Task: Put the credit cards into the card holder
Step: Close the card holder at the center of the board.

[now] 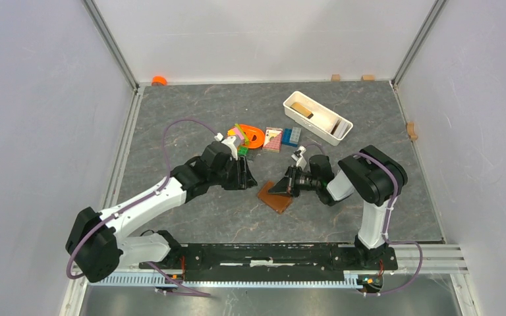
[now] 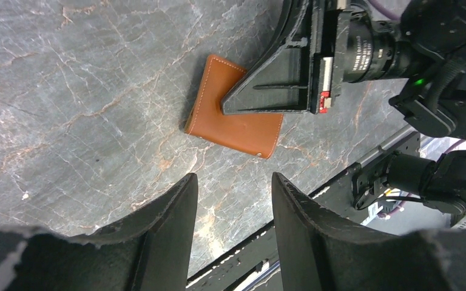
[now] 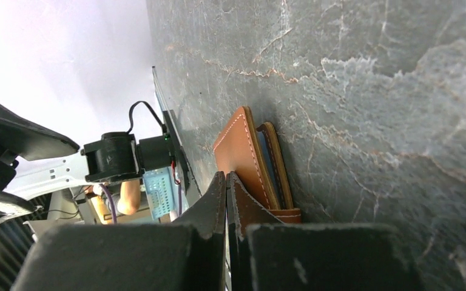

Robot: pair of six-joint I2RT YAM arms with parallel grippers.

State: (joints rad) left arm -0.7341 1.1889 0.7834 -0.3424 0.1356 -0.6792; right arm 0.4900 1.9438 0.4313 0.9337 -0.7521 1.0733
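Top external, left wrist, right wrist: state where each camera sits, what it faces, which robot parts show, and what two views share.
Top external: above and behind the bases, looking down on the table; both arms, left gripper and right gripper by the card holder.
Left wrist: on the left arm, looking down between its open fingers at the card holder under the shut right gripper.
Right wrist: on the right arm, skimming along the table; own shut fingers at the card holder's edge.
Shared: both wrist views show the card holder.
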